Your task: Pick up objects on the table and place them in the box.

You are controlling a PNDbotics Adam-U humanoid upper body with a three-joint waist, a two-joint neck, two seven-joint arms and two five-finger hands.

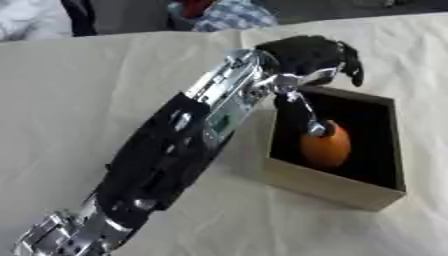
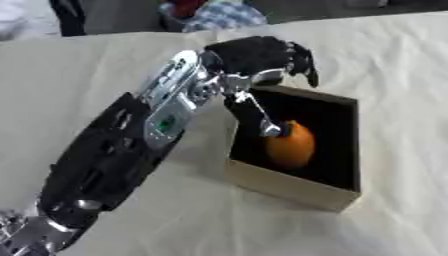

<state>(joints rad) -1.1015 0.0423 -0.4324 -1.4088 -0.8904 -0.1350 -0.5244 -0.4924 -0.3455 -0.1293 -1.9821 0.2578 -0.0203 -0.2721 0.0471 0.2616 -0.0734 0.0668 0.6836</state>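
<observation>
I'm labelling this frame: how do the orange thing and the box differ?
The orange thing is rounded and bright; the box is square-cornered, tan outside and black inside. The orange thing lies inside, while the box sits on the table, open-topped. The left hand hangs over both, its thumb touching the orange thing.

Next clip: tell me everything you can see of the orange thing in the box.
The orange object is rounded, egg-like, with a smooth, slightly glossy skin; it could be a fruit, but I cannot tell. It sits inside the box, against the dark interior, nearer the box's left wall. The left hand hangs over the box's far left corner, and its thumb reaches down to the object's upper left side, seemingly touching it. The other fingers are curled above and clear of it.
</observation>
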